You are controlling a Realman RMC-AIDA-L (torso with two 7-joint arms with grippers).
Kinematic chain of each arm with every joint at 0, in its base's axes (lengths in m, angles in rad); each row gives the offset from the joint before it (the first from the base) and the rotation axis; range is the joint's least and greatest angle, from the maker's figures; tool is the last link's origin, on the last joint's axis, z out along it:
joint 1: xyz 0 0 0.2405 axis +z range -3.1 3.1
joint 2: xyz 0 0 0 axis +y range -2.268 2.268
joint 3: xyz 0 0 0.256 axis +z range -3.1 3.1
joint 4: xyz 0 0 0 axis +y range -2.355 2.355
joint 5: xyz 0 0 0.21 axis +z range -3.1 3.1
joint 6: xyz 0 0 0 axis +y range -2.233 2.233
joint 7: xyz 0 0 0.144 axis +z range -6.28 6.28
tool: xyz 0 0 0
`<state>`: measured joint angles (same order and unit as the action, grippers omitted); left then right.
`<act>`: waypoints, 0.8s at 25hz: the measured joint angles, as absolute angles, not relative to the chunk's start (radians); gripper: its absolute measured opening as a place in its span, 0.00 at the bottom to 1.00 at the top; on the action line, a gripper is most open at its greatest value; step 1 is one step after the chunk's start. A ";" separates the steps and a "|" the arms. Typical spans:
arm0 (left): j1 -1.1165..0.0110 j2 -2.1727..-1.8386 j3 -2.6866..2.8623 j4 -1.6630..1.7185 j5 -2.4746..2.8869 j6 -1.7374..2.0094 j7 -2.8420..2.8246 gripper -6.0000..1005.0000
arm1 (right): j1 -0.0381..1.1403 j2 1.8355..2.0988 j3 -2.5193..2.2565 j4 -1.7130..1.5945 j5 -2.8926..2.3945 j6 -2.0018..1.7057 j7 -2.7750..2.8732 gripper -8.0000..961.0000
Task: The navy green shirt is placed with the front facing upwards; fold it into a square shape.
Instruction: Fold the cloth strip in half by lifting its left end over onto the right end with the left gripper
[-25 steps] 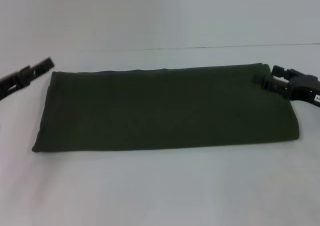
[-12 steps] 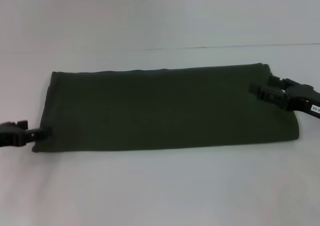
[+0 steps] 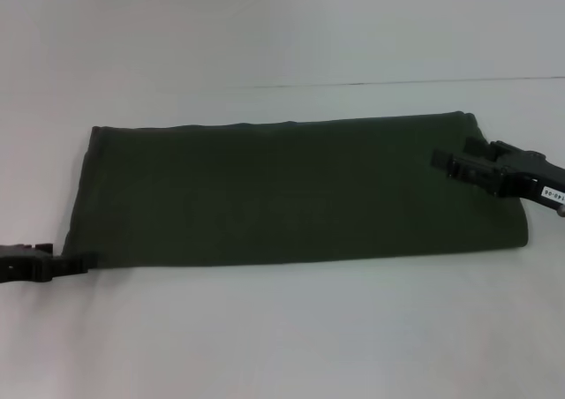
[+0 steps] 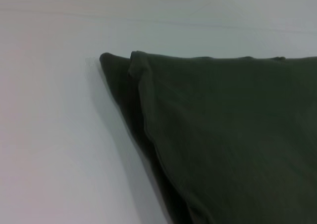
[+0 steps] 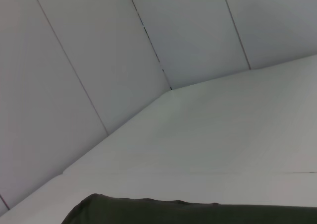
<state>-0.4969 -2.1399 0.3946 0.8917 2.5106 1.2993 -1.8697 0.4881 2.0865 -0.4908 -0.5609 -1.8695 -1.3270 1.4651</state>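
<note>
The navy green shirt lies on the white table as a long flat band running left to right, plain green side up, with no lettering showing. My left gripper is low at the band's near left corner, touching or just beside it. The left wrist view shows the layered far left corner close up. My right gripper reaches in from the right over the band's right end, and its jaws look open with nothing between them. In the right wrist view only a strip of the shirt shows.
The white table stretches bare in front of and behind the shirt. A pale panelled wall rises behind the table's far edge.
My left gripper swung from the shirt's far left corner down to its near left corner. My right gripper slid leftward and slightly nearer over the shirt's right end. The shirt has not shifted.
</note>
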 joint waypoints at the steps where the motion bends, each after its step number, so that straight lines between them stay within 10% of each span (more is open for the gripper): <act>1: -0.497 -2.140 0.395 0.891 2.511 1.299 -1.870 0.82 | 0.489 2.086 -0.491 -0.561 -1.869 -1.327 1.465 0.94; 9: -0.499 -2.142 0.418 0.889 2.511 1.301 -1.869 0.80 | 0.491 2.086 -0.491 -0.560 -1.869 -1.321 1.466 0.94; 20: -0.506 -2.146 0.449 0.891 2.499 1.287 -1.866 0.48 | 0.447 2.077 -0.482 -0.570 -1.864 -1.340 1.469 0.94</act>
